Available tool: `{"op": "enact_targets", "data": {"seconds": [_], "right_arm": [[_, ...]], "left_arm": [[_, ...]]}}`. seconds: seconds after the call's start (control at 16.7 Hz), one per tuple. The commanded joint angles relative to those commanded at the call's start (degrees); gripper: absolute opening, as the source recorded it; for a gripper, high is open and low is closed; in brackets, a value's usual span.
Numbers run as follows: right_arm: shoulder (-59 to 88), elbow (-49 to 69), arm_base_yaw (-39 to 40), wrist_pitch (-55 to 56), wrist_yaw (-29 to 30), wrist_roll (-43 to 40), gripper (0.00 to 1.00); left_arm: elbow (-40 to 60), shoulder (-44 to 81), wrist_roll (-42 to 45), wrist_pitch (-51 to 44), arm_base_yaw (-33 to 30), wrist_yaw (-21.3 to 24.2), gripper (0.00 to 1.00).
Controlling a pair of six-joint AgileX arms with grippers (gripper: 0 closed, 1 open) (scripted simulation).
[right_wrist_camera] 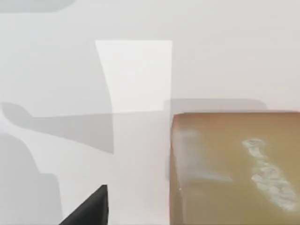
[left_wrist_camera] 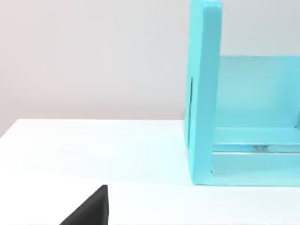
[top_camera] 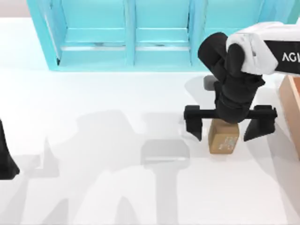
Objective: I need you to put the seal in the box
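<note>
The seal (top_camera: 224,137) is a small tan block with a whitish speckled mark, resting on the white table right of centre. My right gripper (top_camera: 222,133) hovers over it, open wide. One dark finger (top_camera: 193,124) stands to the block's left and the other to its right, neither touching it. The right wrist view shows the seal (right_wrist_camera: 234,171) close up, with one fingertip (right_wrist_camera: 89,210) at the frame's edge. Only a strip of the tan box (top_camera: 291,105) shows at the table's right edge, just beyond the gripper. My left gripper (top_camera: 5,157) stays parked at the far left edge.
A big light-blue three-bay shelf unit (top_camera: 131,33) runs along the back of the table, and its end wall (left_wrist_camera: 204,93) appears in the left wrist view. A small grey object (top_camera: 209,83) lies behind the right arm. White tabletop spreads across the middle and left.
</note>
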Motion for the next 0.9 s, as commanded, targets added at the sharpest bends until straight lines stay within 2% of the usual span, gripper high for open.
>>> {"op": "enact_targets", "data": {"seconds": [0.06, 0.84, 0.9], "right_arm": [[0.0, 0.0, 0.0, 0.0, 0.0, 0.0, 1.0], [0.0, 0.0, 0.0, 0.0, 0.0, 0.0, 0.02], [0.0, 0.0, 0.0, 0.0, 0.0, 0.0, 0.0]], "left_arm": [[0.0, 0.0, 0.0, 0.0, 0.0, 0.0, 1.0], [0.0, 0.0, 0.0, 0.0, 0.0, 0.0, 1.0], [0.0, 0.0, 0.0, 0.0, 0.0, 0.0, 1.0]]}}
